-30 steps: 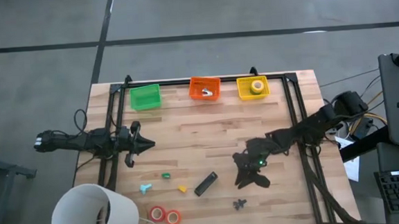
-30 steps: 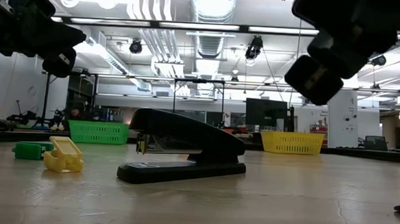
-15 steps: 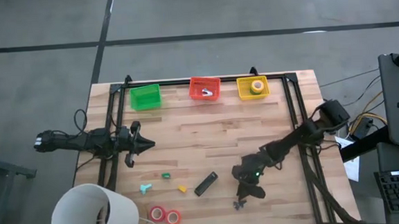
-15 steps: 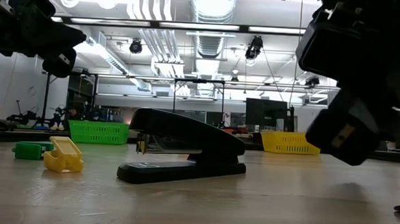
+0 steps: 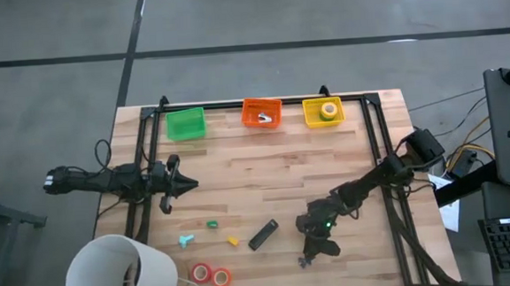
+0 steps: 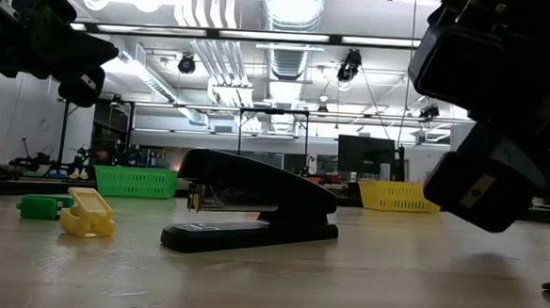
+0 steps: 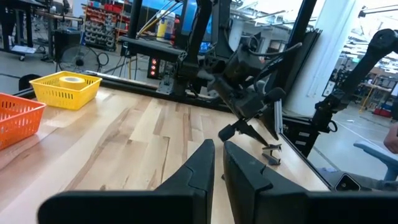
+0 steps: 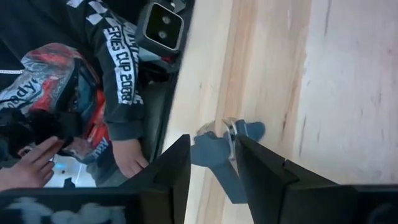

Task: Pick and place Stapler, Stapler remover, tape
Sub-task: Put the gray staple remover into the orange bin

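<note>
The black stapler (image 5: 262, 235) lies flat on the wooden table, and shows side-on in the low view (image 6: 253, 209). The small dark stapler remover (image 5: 307, 261) lies near the table's near edge. My right gripper (image 5: 311, 252) hovers open just above it, slanting down; in its wrist view the remover (image 8: 219, 147) shows in the gap past the fingertips. I cannot tell whether the fingers touch it. Two red-orange tape rolls (image 5: 210, 274) lie at the near left. A tape roll (image 5: 328, 111) sits in the yellow bin. My left gripper (image 5: 185, 184) waits shut at the table's left.
Green (image 5: 185, 123), orange (image 5: 261, 113) and yellow (image 5: 314, 114) bins line the far edge. Small green (image 5: 212, 224), yellow (image 5: 233, 241) and teal (image 5: 186, 241) pieces lie left of the stapler. A white round object (image 5: 121, 274) overhangs the near left corner. A person's hand (image 8: 134, 163) shows beyond the near edge.
My right gripper has come down and toward the table's near edge, ending just over the stapler remover, and has rolled somewhat on the way. Most of that move fell in the first half second. The stapler and the other pieces have stayed put.
</note>
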Tool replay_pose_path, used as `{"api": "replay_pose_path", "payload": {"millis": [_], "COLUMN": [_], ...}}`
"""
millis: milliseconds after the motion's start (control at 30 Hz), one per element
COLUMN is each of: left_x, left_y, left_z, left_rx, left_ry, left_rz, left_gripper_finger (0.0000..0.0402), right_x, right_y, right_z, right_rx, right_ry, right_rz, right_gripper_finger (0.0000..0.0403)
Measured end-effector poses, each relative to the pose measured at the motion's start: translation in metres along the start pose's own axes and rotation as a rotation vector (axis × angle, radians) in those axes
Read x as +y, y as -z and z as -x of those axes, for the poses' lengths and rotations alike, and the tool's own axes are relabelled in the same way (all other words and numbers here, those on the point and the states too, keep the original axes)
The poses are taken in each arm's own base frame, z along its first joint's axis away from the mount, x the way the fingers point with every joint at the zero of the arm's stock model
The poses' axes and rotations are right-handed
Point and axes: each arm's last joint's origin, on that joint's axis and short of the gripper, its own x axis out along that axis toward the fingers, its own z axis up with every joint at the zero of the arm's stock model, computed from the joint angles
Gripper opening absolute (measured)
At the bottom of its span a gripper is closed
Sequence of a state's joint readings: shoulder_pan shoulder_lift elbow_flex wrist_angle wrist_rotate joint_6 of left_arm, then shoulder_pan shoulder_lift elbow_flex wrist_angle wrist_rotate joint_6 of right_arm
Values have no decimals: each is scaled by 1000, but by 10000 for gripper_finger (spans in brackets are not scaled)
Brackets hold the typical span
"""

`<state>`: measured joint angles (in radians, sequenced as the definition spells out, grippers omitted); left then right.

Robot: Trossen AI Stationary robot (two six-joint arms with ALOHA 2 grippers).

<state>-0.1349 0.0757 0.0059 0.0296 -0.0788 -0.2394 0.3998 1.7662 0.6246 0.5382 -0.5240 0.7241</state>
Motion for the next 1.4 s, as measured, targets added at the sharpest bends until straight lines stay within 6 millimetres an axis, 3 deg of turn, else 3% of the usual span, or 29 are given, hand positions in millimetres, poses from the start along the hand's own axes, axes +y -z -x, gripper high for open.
{"api": "replay_pose_path", "payload": {"millis": [833, 1400], "left_x": [0, 0], "left_y": [0, 0], "left_z": [0, 0], "left_rx": [0, 0], "left_ry": [0, 0], "left_rz": [0, 0], "left_gripper_finger": [37, 37], "right_x": [3, -8], "right_y": [0, -13], "right_z": [-9, 4], "right_rx": [11, -34], "right_ry": [-13, 21], "right_rz": [60, 83], "right_gripper_finger": [11, 8]}}
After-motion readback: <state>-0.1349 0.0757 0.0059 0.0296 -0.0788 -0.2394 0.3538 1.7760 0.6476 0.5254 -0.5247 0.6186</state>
